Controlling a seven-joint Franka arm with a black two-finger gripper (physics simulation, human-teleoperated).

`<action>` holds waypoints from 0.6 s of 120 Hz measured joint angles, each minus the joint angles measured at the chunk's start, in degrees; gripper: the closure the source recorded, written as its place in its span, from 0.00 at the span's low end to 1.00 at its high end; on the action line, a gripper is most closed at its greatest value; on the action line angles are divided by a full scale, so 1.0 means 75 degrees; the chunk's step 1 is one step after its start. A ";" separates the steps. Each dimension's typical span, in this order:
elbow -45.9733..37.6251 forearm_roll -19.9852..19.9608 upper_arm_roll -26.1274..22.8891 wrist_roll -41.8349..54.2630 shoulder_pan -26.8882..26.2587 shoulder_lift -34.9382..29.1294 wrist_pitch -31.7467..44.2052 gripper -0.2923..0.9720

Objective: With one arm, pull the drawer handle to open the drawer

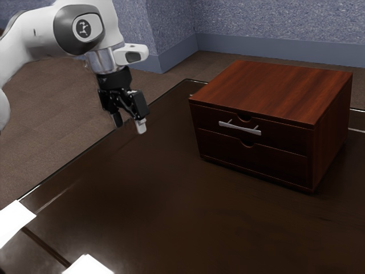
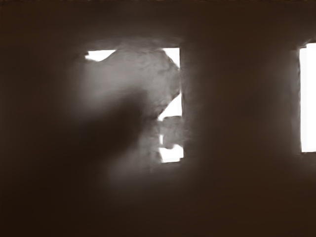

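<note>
A dark red wooden cabinet (image 1: 285,85) with two drawers stands on the table at the exterior view's right. Its upper drawer (image 1: 268,132) carries a silver bar handle (image 1: 239,128) and sits flush with the cabinet front, as does the lower drawer (image 1: 256,157). My gripper (image 1: 129,123) hangs above the table well to the left of the cabinet, pointing down, open with nothing between its fingers. The handle is far from the fingertips (image 1: 140,128).
The glossy dark table (image 1: 171,217) stretches between gripper and cabinet. White patches (image 1: 14,221) lie at its lower left corner. In the wrist view the tabletop (image 2: 237,187) mirrors my arm as a blurred reflection (image 2: 133,98), with bright light patches (image 2: 307,98).
</note>
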 joint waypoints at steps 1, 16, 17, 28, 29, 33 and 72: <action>-0.0001 -0.0007 -0.0002 0.0000 -0.0020 0.0001 0.0000 0.23; -0.0004 -0.0087 0.0010 0.0008 -0.0060 0.0016 0.0005 0.23; -0.0003 -0.0090 0.0011 0.0009 -0.0059 0.0016 0.0005 0.23; 0.0088 -0.0115 0.0022 0.0038 -0.0059 -0.0297 0.0007 0.23; 0.0111 -0.0117 0.0019 0.0054 -0.0064 -0.0413 0.0009 0.23; 0.0173 -0.0122 -0.0035 0.0181 -0.0121 -0.0833 0.0065 0.23; -0.0331 0.0104 -0.0518 0.3776 -0.1711 -0.1068 0.0985 0.23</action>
